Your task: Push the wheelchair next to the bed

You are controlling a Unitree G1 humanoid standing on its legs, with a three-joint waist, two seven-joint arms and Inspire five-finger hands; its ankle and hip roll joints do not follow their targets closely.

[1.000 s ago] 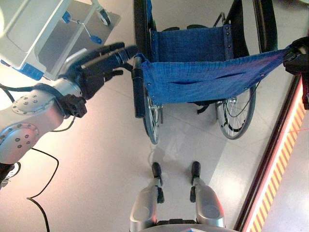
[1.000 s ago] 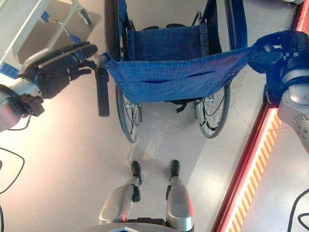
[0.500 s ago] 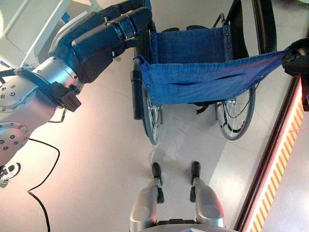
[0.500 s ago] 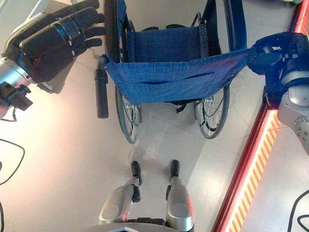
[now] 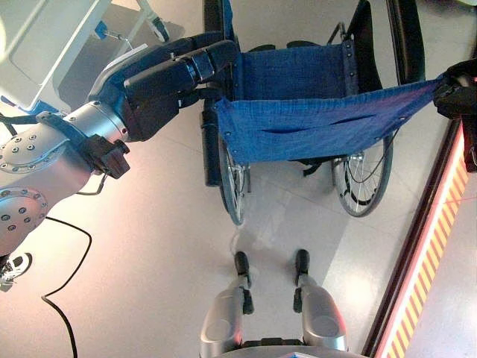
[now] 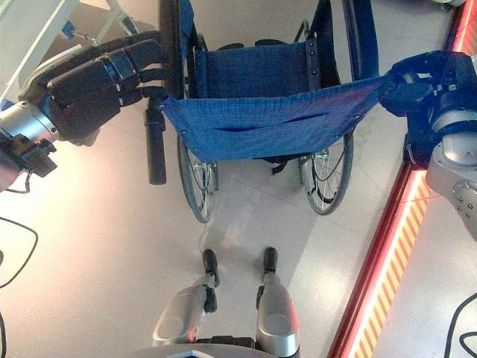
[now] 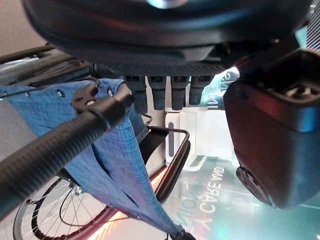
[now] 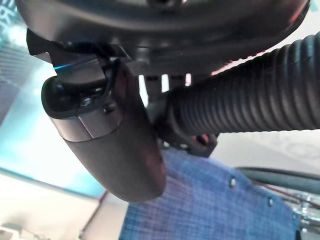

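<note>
Pale, glossy tiled floor [image 5: 164,246] with soft reflections; along the robot's right side runs a dark strip edged by a red-and-yellow hazard-striped band [image 5: 432,246]. At upper left stands part of a white hospital bed with a grey frame and blue fittings [image 5: 45,52], cut off by the picture's edge; one castor [image 5: 159,28] is visible beneath it.

The folding wheelchair with a blue fabric backrest and seat, black armrests and spoked wheels [image 6: 261,119] stands directly ahead of the robot, its back towards the camera, near the bed's corner but apart from it. Its front parts are cut off at the top edge.

Left dark hand [image 6: 93,82]: fingers nearly straight and held side by side, reaching over the top of the black ribbed left push handle [image 6: 155,145]; in the left wrist view the handle [image 7: 55,150] passes close under the fingers [image 7: 160,92], with the thumb held away. Whether the fingers touch the handle is hard to make out.

Right dark hand [image 6: 425,86]: at the backrest's right upper corner. In the right wrist view the thumb hangs beside the inner end of the black ribbed right push handle [image 8: 250,100], the hand wrapped round it; the fingers themselves are mostly hidden behind the handle.
</note>
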